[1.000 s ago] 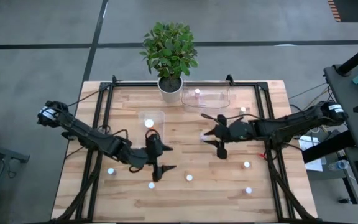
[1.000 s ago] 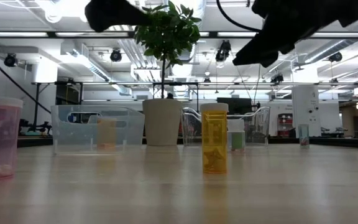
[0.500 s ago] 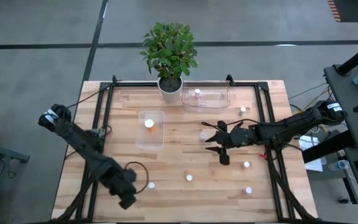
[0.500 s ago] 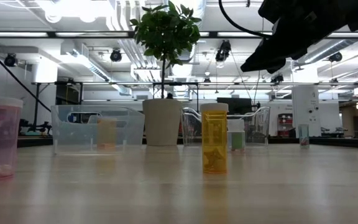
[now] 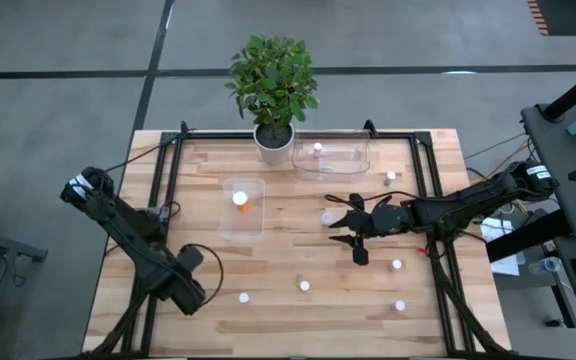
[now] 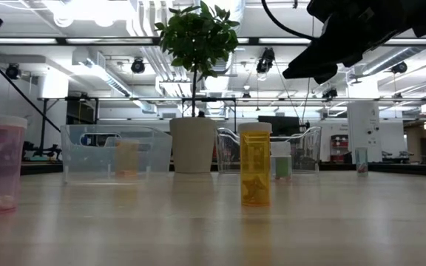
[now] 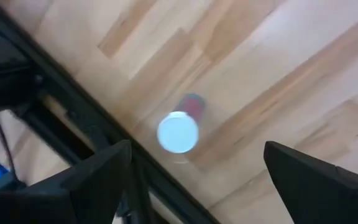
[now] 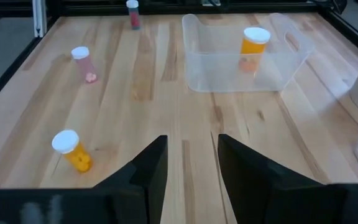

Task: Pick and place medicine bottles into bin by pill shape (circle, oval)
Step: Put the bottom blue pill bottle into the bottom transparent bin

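Note:
Small white-capped medicine bottles stand on the wooden table. My left gripper (image 5: 185,291) hangs at the near left, pointing down and open. Its fingers stand on either side of a pinkish-red bottle (image 7: 180,129) below them without touching it. My right gripper (image 5: 335,220) hovers open at the table's middle right, well above the wood, with nothing between its fingers (image 8: 188,155). One bottle (image 5: 328,217) stands under its tips. Other bottles stand at the near middle (image 5: 303,285), beside it (image 5: 243,297) and on the right (image 5: 396,265).
A clear bin (image 5: 230,222) left of centre holds an orange bottle (image 8: 254,38). A second clear bin (image 5: 353,157) at the far edge holds a pinkish bottle (image 5: 317,150). A potted plant (image 5: 273,135) stands beside it. Black frame rails (image 5: 158,200) run along both sides.
My left arm has swung from the near middle of the table toward the near left corner. Its gripper has tipped from roughly level to pointing straight down and now hangs over the pinkish-red bottle. It has stayed open.

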Motion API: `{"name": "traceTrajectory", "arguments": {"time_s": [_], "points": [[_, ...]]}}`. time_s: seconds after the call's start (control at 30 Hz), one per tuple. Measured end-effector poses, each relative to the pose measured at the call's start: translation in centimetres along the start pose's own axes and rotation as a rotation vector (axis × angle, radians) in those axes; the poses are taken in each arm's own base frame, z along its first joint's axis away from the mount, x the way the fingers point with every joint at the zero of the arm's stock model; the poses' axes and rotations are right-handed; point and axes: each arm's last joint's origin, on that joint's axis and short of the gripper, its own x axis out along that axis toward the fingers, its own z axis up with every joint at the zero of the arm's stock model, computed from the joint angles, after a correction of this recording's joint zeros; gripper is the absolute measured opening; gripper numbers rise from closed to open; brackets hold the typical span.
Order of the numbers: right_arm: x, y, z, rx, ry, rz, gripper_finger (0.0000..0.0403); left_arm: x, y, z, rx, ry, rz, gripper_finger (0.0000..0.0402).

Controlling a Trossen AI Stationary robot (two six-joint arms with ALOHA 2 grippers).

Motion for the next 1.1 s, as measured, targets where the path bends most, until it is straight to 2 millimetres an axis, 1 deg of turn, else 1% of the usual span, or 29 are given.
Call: {"name": "traceTrajectory", "arguments": {"time_s": [0.1,0.17,0.23,0.3,0.4,0.57,0.67,0.73,0.93,1.1], "points": [[0.0,0.0,0.0,0.003,-0.001,0.0,0.0127,0.0,0.1,-0.2,0.047,-0.003,0.007,0.0341],[0.0,0.0,0.1,0.007,-0.005,0.0,0.0125,-0.1,0.0,-0.4,0.102,-0.005,-0.001,0.0322],[0.0,0.0,0.1,0.009,-0.018,0.001,0.0123,0.0,0.1,-0.6,0.149,-0.005,0.01,0.0292],[0.1,0.0,0.2,0.011,-0.031,0.001,0.0123,0.0,0.4,-0.7,0.178,-0.009,0.039,0.0256],[0.4,0.1,0.2,0.008,-0.045,-0.003,0.0125,0.2,0.9,-1.0,0.201,-0.011,0.091,0.019],[1.2,0.1,-0.1,0.006,-0.036,-0.005,0.0122,0.6,1.2,-1.3,0.213,-0.026,0.101,0.0072],[1.6,0.2,-0.4,0.01,-0.015,-0.008,0.0119,0.8,1.0,-1.4,0.219,-0.037,0.097,0.0017],[1.8,0.2,-0.7,0.009,-0.003,-0.009,0.0118,0.9,0.9,-1.4,0.22,-0.046,0.095,0.0007],[2.2,0.2,-1.0,0.013,0.017,-0.012,0.012,1.0,1.0,-1.3,0.221,-0.071,0.098,0.001],[2.1,0.2,-0.9,0.016,0.01,-0.011,0.0114,2.2,0.8,-1.3,0.22,-0.071,0.069,0.001]]}}
